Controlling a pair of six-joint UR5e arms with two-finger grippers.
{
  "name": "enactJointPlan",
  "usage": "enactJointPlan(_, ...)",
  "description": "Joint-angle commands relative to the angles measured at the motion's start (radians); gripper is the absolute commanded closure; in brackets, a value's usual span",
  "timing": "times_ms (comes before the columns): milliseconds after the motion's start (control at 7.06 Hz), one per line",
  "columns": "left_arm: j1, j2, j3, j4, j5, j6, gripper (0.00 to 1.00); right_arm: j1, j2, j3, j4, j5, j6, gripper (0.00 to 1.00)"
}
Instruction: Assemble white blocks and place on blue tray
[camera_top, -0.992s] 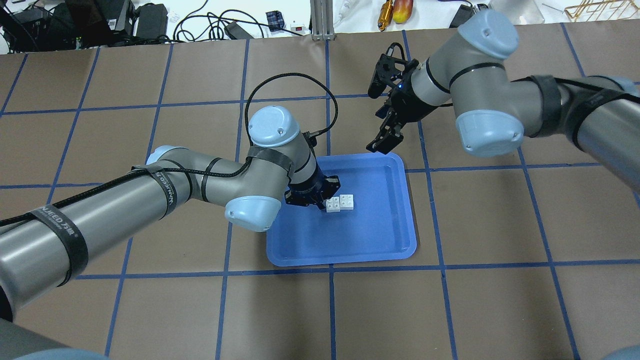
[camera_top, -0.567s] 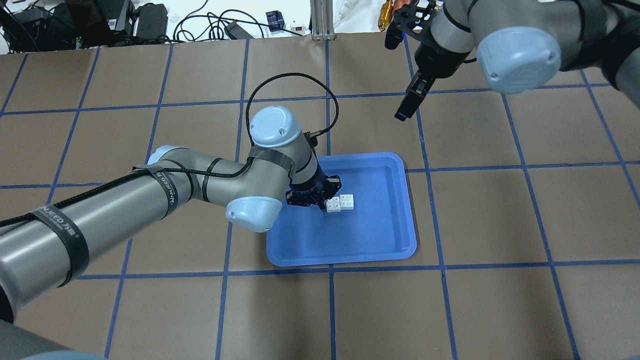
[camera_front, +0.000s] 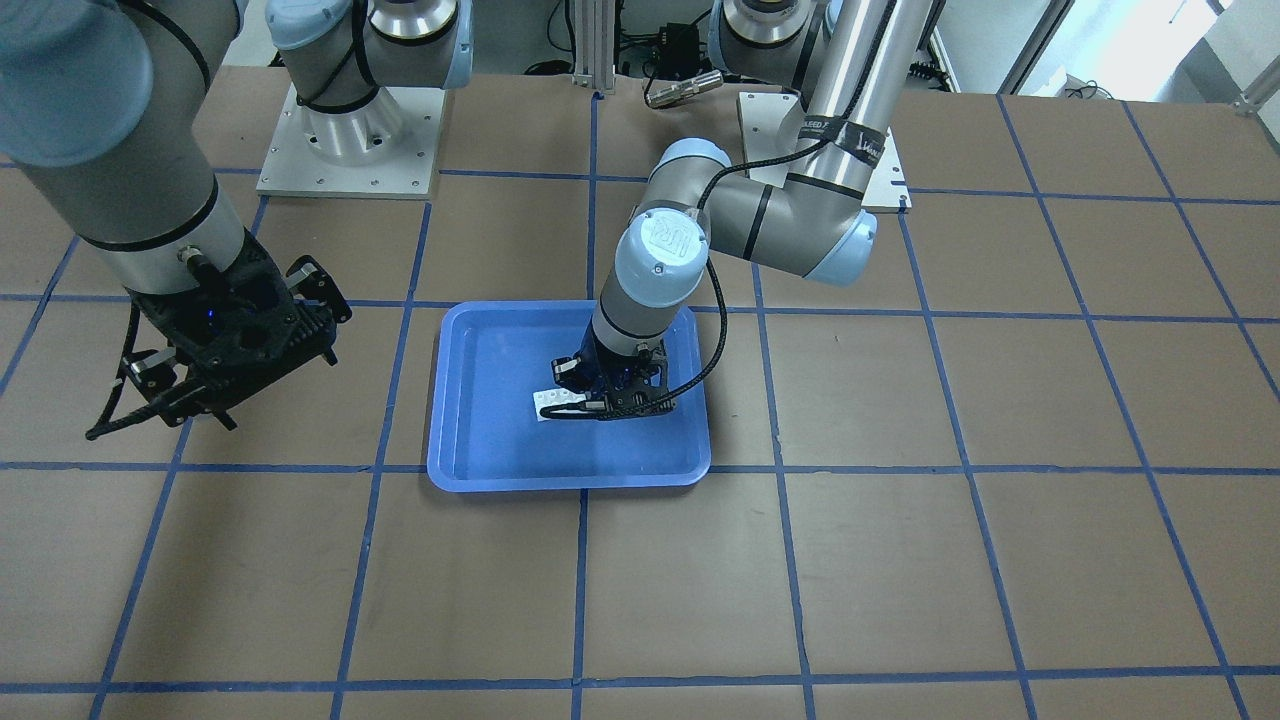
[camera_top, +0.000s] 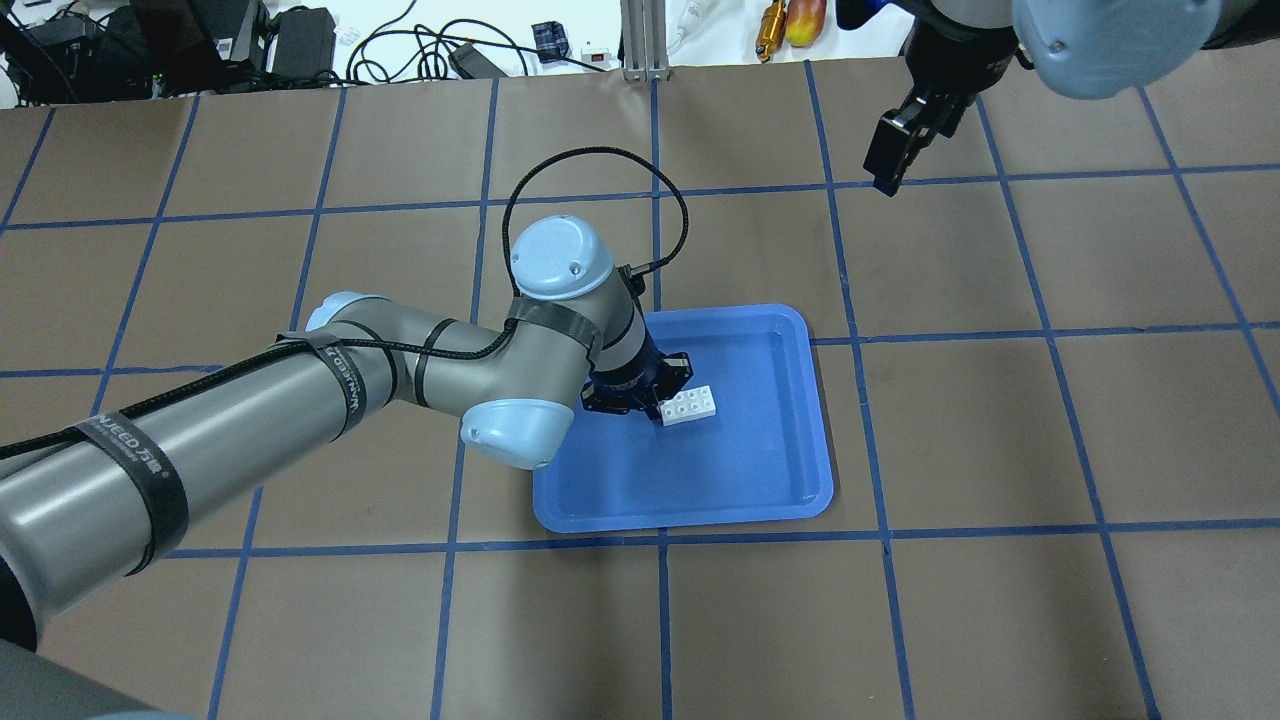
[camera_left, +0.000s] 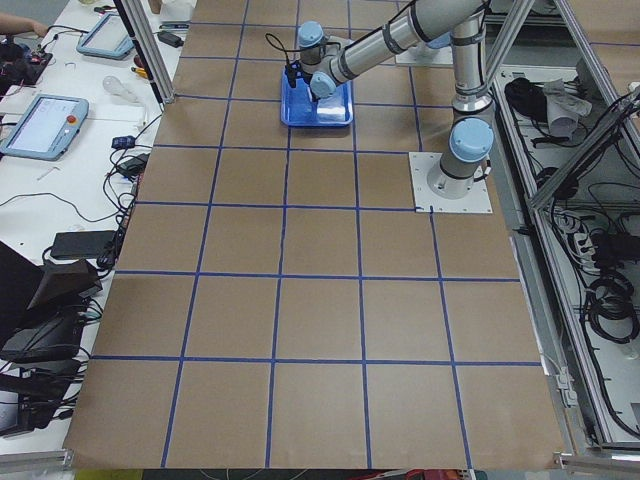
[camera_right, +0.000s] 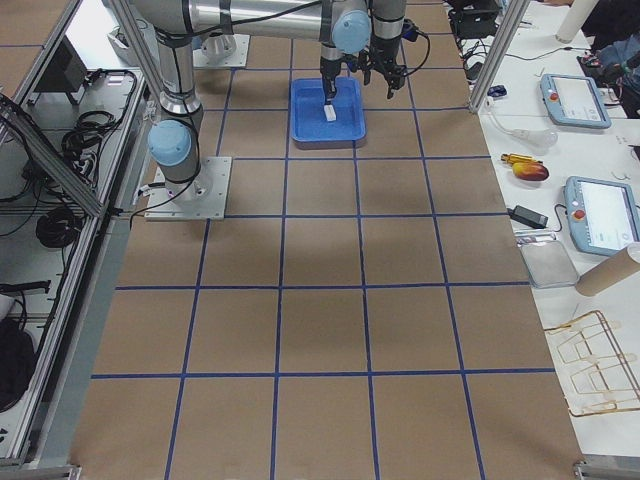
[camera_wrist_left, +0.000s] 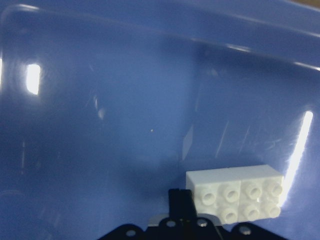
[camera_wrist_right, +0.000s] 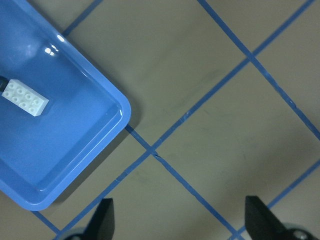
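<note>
On the blue tray (camera_top: 770, 480), near its middle, the two white blocks (camera_top: 688, 405) now form one straight joined bar, no longer offset, and are turned slightly. The left gripper (camera_top: 662, 400) touches the bar's end; whether it grips, I cannot tell. The right gripper (camera_wrist_right: 181, 222), jaws wide and empty, has pulled farther away from the tray.

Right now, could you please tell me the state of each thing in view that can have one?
white blocks: joined side by side, studs up, lying in the tray.
blue tray: flat on the table, holding only the blocks.
left gripper: apparently shut, tip against the blocks' end, low in the tray.
right gripper: open, empty, away from the tray.
</note>
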Motion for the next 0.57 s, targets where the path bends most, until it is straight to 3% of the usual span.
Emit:
enactJointPlan(0,0.001,0.004,0.016,0.002,0.002,0.012,1.00,-0.002,-0.045,-0.002,0.012,-0.008,0.252,0.00)
enactJointPlan(283,0.024,0.036,0.051,-0.011,0.011,0.049,1.00,0.006,-0.130,0.014,0.096,0.003,0.649,0.00)
enactJointPlan(425,0.062,0.044,0.053,-0.015,0.008,0.062,1.00,0.009,-0.177,0.047,0.096,0.006,0.716,0.00)
